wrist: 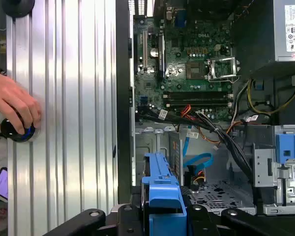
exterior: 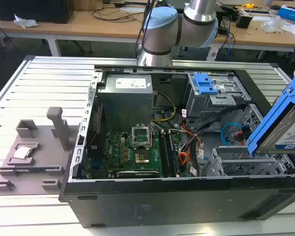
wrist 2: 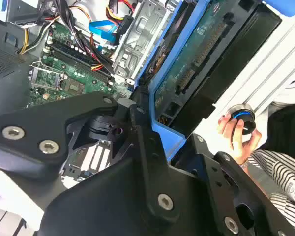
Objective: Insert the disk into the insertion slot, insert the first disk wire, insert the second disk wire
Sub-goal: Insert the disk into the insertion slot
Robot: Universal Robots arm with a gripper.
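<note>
Slatted metal table [exterior: 44,83]; over its open case [exterior: 162,204], the gripper [wrist: 164,217] clamps the disk [exterior: 286,129].

Setup sits on a slatted aluminium table [exterior: 39,93], slats catching a fair bit of glare; behind it there's a long wooden workbench [exterior: 88,27] on white legs [exterior: 53,46], cluttered with cables [exterior: 226,22] and a black box [exterior: 34,10]; dark floor [exterior: 10,49] underneath
</note>
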